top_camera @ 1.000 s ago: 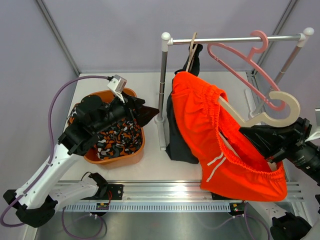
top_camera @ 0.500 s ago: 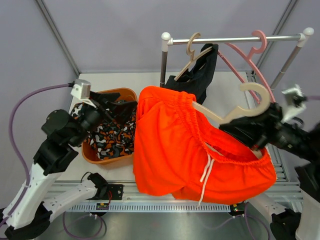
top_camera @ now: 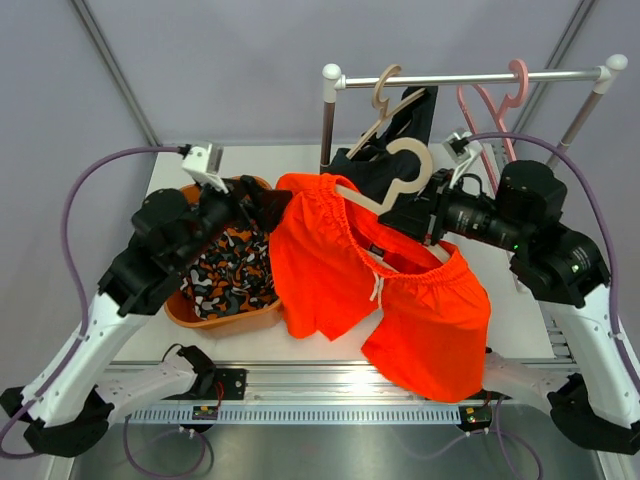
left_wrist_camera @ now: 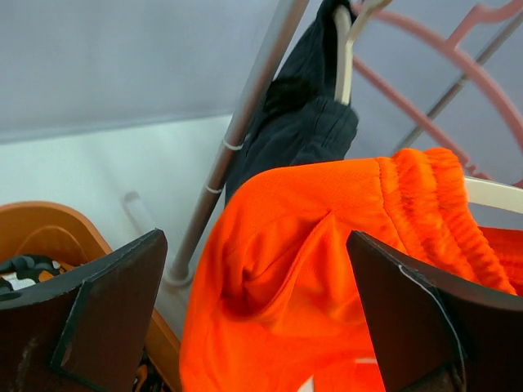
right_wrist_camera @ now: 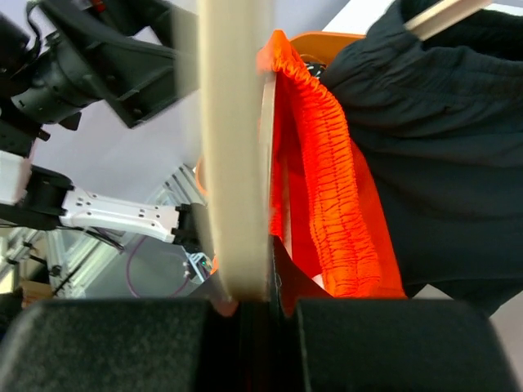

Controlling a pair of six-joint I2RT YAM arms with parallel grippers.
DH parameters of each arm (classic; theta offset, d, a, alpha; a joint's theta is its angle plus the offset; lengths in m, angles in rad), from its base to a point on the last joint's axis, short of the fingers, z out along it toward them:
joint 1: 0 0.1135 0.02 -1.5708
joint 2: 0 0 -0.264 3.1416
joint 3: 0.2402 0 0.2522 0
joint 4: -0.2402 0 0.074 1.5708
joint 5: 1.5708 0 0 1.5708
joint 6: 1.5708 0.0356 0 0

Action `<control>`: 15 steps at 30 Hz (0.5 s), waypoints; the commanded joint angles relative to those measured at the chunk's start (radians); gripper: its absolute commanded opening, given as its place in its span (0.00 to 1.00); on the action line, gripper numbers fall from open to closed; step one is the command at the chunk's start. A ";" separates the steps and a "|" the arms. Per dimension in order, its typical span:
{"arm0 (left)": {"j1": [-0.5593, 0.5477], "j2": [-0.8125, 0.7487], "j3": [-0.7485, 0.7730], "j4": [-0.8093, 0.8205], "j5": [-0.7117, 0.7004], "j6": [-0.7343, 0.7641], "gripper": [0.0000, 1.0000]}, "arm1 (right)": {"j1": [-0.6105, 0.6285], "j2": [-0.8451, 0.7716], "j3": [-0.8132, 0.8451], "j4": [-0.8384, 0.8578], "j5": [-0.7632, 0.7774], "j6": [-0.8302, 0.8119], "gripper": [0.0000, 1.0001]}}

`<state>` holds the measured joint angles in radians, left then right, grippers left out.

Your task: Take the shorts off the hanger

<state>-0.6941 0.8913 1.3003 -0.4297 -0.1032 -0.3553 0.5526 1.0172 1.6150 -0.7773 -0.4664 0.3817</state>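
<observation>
Three shorts are listed; one is being worked on.

1. Orange shorts [top_camera: 385, 295]: the waistband is stretched over a cream hanger [top_camera: 392, 178]. The hanger is held off the rail [top_camera: 470, 77] and above the counter [top_camera: 300, 160], just beside the tub [top_camera: 215, 318]. The legs hang toward the near edge, and a white drawstring is seen at the middle.
2. Camouflage shorts [top_camera: 225, 275]: these are laid in the tub, on no hanger.
3. Navy shorts [top_camera: 385, 160]: these are hung on a second hanger [top_camera: 385, 100] on the rail, near a bare pink hanger [top_camera: 495, 105].

Right end effector [top_camera: 420, 218]: it is pressed together on the cream hanger. In the wrist view the cream bar is seen clamped between the jaws, with the orange waistband just beyond.

Left end effector [top_camera: 265, 205]: it is spread wide and nothing is held. It is raised over the tub and aimed at the left end of the orange waistband, near it but apart. In its wrist view the orange fabric is framed between the fingers [left_wrist_camera: 90, 318].

Step judged: the orange shorts are presented for stripping, and no grasp has yet been made.

Next move judged: the left end effector is to be advanced onto the waistband and closed on fabric alone, with the hanger arm beneath avoided. The fabric is then to be drawn sideways off that arm while the hanger is kept steady. Snagging of the elastic on the hanger tip is to be expected.
</observation>
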 commanded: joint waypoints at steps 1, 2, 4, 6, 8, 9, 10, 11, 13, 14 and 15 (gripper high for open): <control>-0.022 0.055 0.027 0.002 0.031 0.003 0.96 | 0.127 0.070 0.081 0.035 0.254 -0.049 0.00; -0.030 0.064 0.025 0.008 0.027 0.003 0.96 | 0.203 0.087 0.091 0.027 0.350 -0.059 0.00; -0.048 0.077 0.017 0.020 0.014 -0.004 0.96 | 0.271 0.139 0.129 0.000 0.454 -0.066 0.00; -0.056 0.081 0.005 0.035 0.014 -0.005 0.96 | 0.343 0.168 0.155 -0.019 0.595 -0.072 0.00; -0.062 0.071 -0.010 0.045 0.011 -0.008 0.96 | 0.372 0.207 0.187 -0.042 0.710 -0.076 0.00; -0.064 0.061 -0.013 0.049 0.013 -0.010 0.96 | 0.397 0.221 0.204 -0.056 0.738 -0.078 0.00; -0.065 0.057 -0.018 0.048 0.014 -0.011 0.97 | 0.405 0.239 0.209 -0.059 0.764 -0.078 0.00; -0.065 0.054 -0.022 0.046 0.017 -0.011 0.97 | 0.414 0.248 0.212 -0.059 0.805 -0.076 0.00; -0.067 0.061 -0.021 0.036 0.020 -0.010 0.97 | 0.437 0.268 0.226 -0.057 0.831 -0.075 0.00; -0.068 0.067 -0.019 0.023 0.022 -0.011 0.97 | 0.443 0.274 0.230 -0.057 0.850 -0.075 0.00; -0.071 0.073 -0.022 0.017 0.017 -0.011 0.97 | 0.463 0.282 0.249 -0.057 0.859 -0.073 0.00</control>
<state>-0.7555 0.9615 1.2823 -0.4412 -0.1009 -0.3634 0.9821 1.2999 1.7821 -0.8803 0.2302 0.3161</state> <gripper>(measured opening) 0.969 0.078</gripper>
